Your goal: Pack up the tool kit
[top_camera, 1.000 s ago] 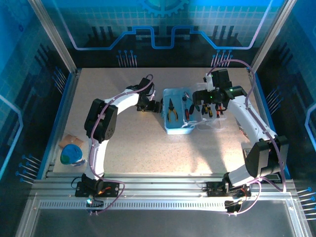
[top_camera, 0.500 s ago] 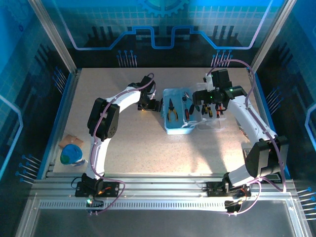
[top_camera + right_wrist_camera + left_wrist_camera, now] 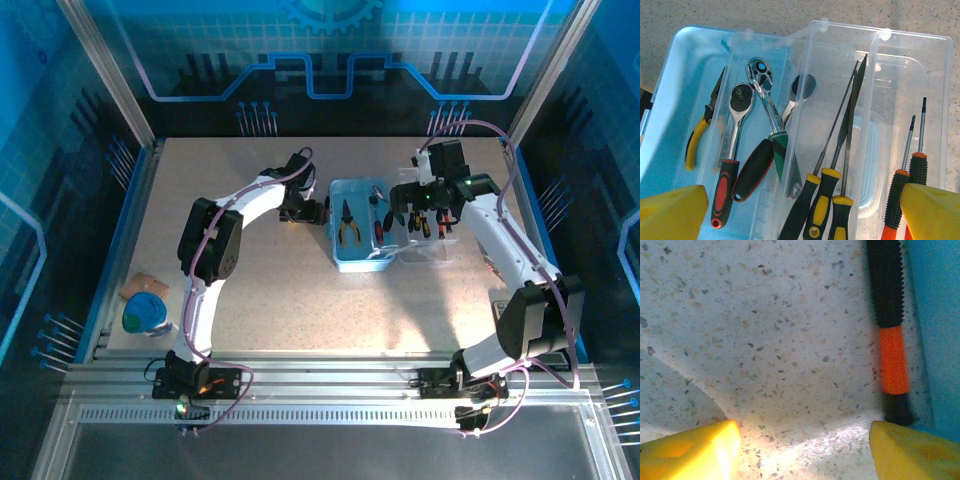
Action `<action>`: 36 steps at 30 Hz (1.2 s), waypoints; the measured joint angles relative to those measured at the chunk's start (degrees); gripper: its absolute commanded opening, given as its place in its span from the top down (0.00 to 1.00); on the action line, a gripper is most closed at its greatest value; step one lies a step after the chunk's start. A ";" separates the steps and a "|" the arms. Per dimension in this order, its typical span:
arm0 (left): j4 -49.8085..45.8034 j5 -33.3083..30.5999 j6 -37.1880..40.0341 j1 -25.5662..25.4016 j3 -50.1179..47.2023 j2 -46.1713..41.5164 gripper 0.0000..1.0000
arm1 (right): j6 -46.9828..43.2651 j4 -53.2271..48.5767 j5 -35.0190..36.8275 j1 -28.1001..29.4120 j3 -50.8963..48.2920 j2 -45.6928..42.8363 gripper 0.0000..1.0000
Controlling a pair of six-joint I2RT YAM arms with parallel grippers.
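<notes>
From above, the case [image 3: 360, 240] is seen mid-table [image 3: 260, 290], its lid [image 3: 432, 250] open to the right. The left end effector [image 3: 318, 215] is just beside its left wall, and the right end effector [image 3: 418, 218] is above the lid.

At the left wrist, the fingers [image 3: 690, 450] are spread and empty. A screwdriver [image 3: 892, 340] lies outside against the case, still unpacked.

At the right wrist, the fingers [image 3: 670, 210] are likewise released. Pliers [image 3: 697, 135], ratchets [image 3: 747, 145] and files [image 3: 835, 165] are already stowed. Lid closing is judged to remain.
</notes>
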 measured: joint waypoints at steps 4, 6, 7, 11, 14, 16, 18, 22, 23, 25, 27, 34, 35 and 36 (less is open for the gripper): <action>0.57 -0.98 0.02 0.22 -1.42 -1.05 0.30 | -0.09 0.00 0.00 0.02 0.00 0.00 0.00; 0.55 -1.46 0.00 0.57 -1.79 -1.29 0.30 | -0.09 0.00 -0.04 0.02 0.00 0.00 0.00; 0.46 -1.77 0.02 0.74 -1.79 -1.40 0.30 | -0.07 0.00 -0.07 0.00 0.00 0.00 0.00; 0.33 -2.16 -0.07 1.40 -1.79 -1.68 0.29 | -0.09 0.00 -0.20 0.02 0.00 -0.04 0.01; 0.46 -0.11 -0.48 1.88 -1.57 -1.68 0.27 | -0.09 0.00 -0.42 0.00 -0.02 -0.04 0.00; 0.46 1.70 -0.87 2.01 -0.57 -1.66 0.25 | -0.07 0.00 -0.59 0.02 -0.02 -0.04 0.00; 0.48 3.39 -1.79 2.14 1.38 -1.60 0.25 | -0.07 0.00 -0.63 0.00 -0.02 -0.04 0.00; 0.46 5.95 -3.19 2.21 7.82 -0.28 0.23 | -0.07 0.00 -0.66 0.00 -0.02 -0.04 0.00; 0.33 6.23 -3.45 2.21 9.40 0.31 0.23 | -0.07 0.00 -0.68 0.00 -0.02 -0.04 0.00; 0.07 6.58 -3.54 2.25 13.22 2.21 0.23 | -0.07 0.00 -1.01 0.02 -0.02 -0.04 0.00; -0.74 6.58 -3.56 2.27 16.39 4.39 0.23 | -0.07 0.00 -1.14 0.00 0.00 -0.04 0.00; -4.66 6.23 -4.00 2.43 21.77 8.07 0.22 | -0.09 -0.02 -1.27 0.02 0.00 -0.04 0.00; -4.94 6.01 -4.00 2.43 21.75 8.24 0.23 | -0.09 0.00 -1.27 0.00 0.00 -0.04 0.00; -5.35 5.70 -4.00 2.43 21.75 8.50 0.22 | -0.11 0.00 -1.27 0.02 0.00 -0.04 0.00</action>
